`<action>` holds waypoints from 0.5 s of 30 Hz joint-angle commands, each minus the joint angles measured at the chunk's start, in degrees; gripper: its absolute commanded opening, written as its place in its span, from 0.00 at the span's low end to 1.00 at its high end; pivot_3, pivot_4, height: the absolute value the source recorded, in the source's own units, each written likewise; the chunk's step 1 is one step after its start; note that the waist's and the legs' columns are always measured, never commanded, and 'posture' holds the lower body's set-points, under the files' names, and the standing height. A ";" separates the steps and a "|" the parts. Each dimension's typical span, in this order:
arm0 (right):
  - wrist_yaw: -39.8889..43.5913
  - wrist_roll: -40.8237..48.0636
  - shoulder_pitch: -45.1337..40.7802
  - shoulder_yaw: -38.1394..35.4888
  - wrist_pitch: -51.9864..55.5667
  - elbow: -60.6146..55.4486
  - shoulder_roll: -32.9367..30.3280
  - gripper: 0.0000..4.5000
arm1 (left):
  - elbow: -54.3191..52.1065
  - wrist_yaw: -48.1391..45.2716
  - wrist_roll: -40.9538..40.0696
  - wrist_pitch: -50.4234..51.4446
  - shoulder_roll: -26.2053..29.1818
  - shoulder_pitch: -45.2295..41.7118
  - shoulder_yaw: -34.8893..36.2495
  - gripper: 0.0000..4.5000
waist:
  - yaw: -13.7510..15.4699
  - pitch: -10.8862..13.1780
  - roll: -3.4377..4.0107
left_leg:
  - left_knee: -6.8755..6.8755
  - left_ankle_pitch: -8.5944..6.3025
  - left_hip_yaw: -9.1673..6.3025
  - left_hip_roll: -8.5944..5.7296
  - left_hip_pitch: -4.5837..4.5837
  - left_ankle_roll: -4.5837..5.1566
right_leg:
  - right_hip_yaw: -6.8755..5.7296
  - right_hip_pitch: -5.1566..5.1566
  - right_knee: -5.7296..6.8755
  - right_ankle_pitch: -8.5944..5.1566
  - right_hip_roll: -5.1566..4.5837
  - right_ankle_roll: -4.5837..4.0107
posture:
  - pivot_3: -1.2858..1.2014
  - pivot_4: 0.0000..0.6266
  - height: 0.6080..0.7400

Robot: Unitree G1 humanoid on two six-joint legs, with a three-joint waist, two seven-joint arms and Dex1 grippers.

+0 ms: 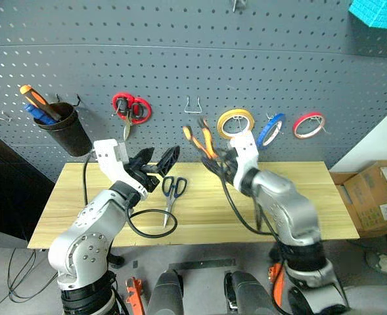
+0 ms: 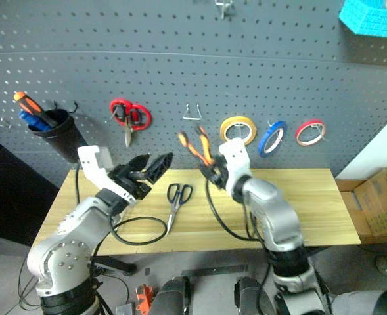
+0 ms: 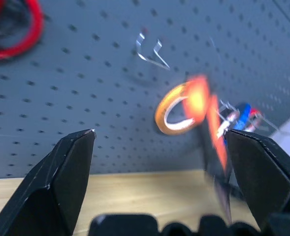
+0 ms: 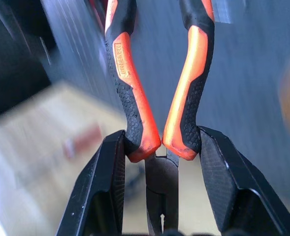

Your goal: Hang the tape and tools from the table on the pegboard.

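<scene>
Our right gripper (image 4: 162,147) is clamped on the orange-and-black needle-nose pliers (image 1: 203,141), fingers pressing the lower ends of both handles, handles pointing up toward the pegboard (image 1: 180,59). Our left gripper (image 1: 155,162) has its jaws wide apart with nothing between them, hovering over the left part of the table (image 1: 298,190).

The dark-blue-handled scissors (image 1: 172,192) lie flat on the table just right of the left gripper, blades pointing toward the near edge, with a loop of black cable (image 1: 150,226) beside them.

On the board — left to right — we've got a black cup (image 1: 65,128) holding the orange and blue screwdrivers (image 1: 35,104), red-handled scissors (image 1: 130,109) on a hook, a bare metal hook (image 1: 193,105), then 3 rolls: yellow tape (image 1: 236,121), blue tape (image 1: 271,130) and red-pink tape (image 1: 309,125). The pliers sit right in front of the gap between the bare hook and the yellow roll, so that's the tight spot.

The right half of the table is open wood. A cardboard box (image 1: 377,197) stands off its right end.

There's embossed lettering on one pliers handle in the right wrist view — too small for us to read.
</scene>
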 commanded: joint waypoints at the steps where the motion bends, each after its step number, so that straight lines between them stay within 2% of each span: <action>1: -4.27 -0.12 -8.35 -3.35 -14.98 8.85 2.22 0.39 | 1.27 0.35 0.48 -3.41 0.54 -3.22 -0.41 1.00 | 0.65 -0.90 -0.26 | 0.00 0.00 -0.06 0.01 0.00 -0.01 | -0.10 0.07 -0.02 -0.01 0.00 -0.01 | 0.61 0.03 1.00; 8: -15.34 -4.18 -28.18 -7.76 -42.43 40.80 1.42 0.39 | 6.31 1.12 4.50 -8.12 -0.51 -7.73 -4.13 1.00 | 2.28 -2.54 -0.40 | -0.09 0.02 -0.03 0.02 -0.02 -0.04 | -0.20 0.12 -0.23 0.23 -0.04 -0.40 | 0.62 0.00 1.00; 12: -19.71 -4.34 -33.33 -10.08 -51.38 58.40 0.44 0.39 | 7.51 1.38 5.85 -9.86 -1.03 -8.35 -5.50 1.00 | 2.82 -3.26 -0.43 | -0.28 0.02 -0.02 0.04 0.00 -0.05 | -0.21 0.11 -0.32 0.25 -0.04 -0.43 | 0.63 0.00 1.00; 15: -21.63 -3.18 -34.97 -12.19 -55.42 66.56 0.32 0.39 | 7.46 1.35 6.38 -10.41 -1.18 -7.62 -6.14 1.00 | 3.20 -3.33 -0.42 | -0.40 0.03 -0.02 0.04 0.00 -0.06 | -0.21 0.10 -0.31 0.25 -0.04 -0.44 | 0.64 0.01 1.00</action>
